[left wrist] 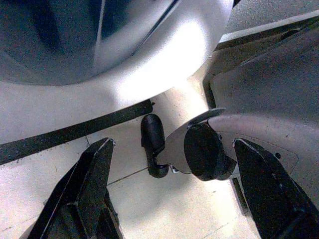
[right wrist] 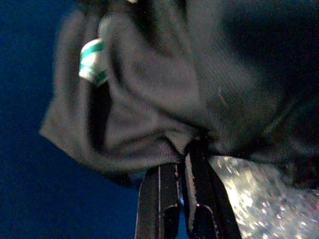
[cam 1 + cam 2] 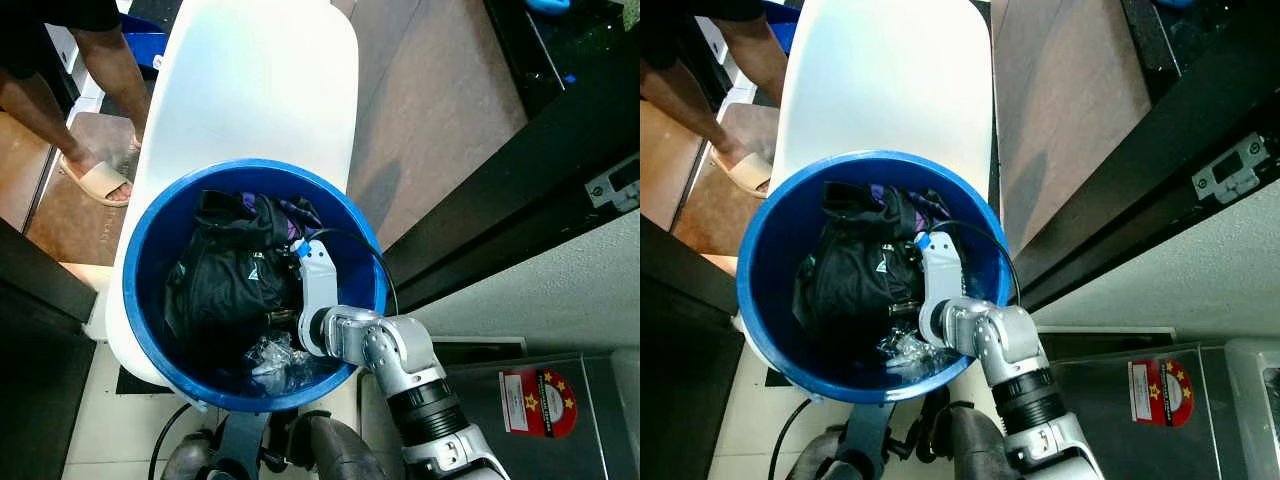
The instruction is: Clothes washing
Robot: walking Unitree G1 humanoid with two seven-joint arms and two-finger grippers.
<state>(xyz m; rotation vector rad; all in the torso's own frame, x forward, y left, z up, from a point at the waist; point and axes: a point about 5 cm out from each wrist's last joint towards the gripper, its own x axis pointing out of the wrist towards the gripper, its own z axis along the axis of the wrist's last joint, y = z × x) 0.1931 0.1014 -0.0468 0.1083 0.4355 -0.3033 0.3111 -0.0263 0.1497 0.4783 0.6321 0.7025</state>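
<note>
Reaching into the blue bucket point(image 3: 140, 250), the right tool point(image 2: 182, 164) was clenched on a fold of the dark clothes point(image 3: 225, 280) heaped inside it. The left tool point(image 1: 169, 199) hung released beside the bucket. Lifting the garment clear probably came next.

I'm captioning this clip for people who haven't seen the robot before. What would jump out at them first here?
First, the blue bucket on a white table, with dark clothes piled inside. The right gripper reaches into it, its fingers pinched shut on a fold of the dark clothes. At the upper left a person's foot in a beige sandal stands on the floor beside the table.
</note>
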